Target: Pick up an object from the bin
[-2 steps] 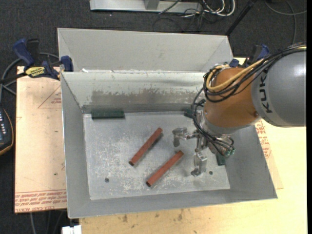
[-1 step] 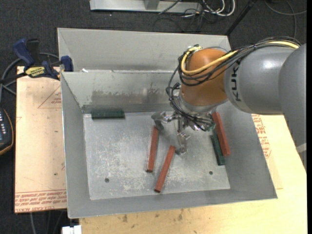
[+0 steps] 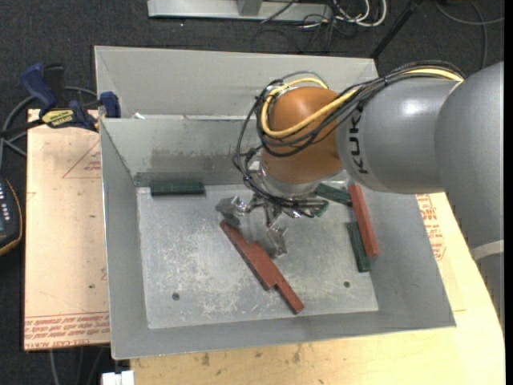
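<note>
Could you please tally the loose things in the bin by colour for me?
Red-brown bars: 3, two in the centre and one at the right.
Dark green bars: 3, one at the back left, one at the right, one partly hidden.
Total: 6

A dark green flat bar (image 3: 177, 188) lies at the foot of the back wall of the grey metal bin (image 3: 120, 231), toward its left. By the right wall, a slim red-brown strip (image 3: 365, 223) and a dark green strip (image 3: 358, 249) lie side by side. Beyond the bin, a grey metal plate (image 3: 232, 6) and a tangle of cables (image 3: 361, 2) rest on the dark carpeted floor (image 3: 48, 22).
</note>
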`<state>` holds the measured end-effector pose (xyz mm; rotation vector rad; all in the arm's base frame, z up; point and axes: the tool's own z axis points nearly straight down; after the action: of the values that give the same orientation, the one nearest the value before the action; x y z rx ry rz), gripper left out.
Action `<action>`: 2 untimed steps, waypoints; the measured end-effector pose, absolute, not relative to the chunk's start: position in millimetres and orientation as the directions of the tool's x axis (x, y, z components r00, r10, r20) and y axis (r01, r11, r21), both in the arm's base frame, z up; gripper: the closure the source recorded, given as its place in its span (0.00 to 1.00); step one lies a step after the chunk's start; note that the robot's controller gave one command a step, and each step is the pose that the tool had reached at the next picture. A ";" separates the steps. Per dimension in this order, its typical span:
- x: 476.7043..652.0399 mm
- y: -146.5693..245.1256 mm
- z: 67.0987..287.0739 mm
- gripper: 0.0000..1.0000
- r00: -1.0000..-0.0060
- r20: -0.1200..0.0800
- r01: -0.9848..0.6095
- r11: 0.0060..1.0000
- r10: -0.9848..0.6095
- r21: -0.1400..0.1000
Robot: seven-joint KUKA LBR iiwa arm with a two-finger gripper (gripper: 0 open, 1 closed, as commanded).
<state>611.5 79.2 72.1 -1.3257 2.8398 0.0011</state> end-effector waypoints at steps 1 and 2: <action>622.3 103.0 71.9 0.00 -0.674 -0.007 -0.739 0.674 -0.739 -0.002; 629.2 142.9 71.4 0.00 -0.820 -0.007 -0.572 0.820 -0.572 0.000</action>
<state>629.2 142.9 71.4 -0.9403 2.9904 0.0034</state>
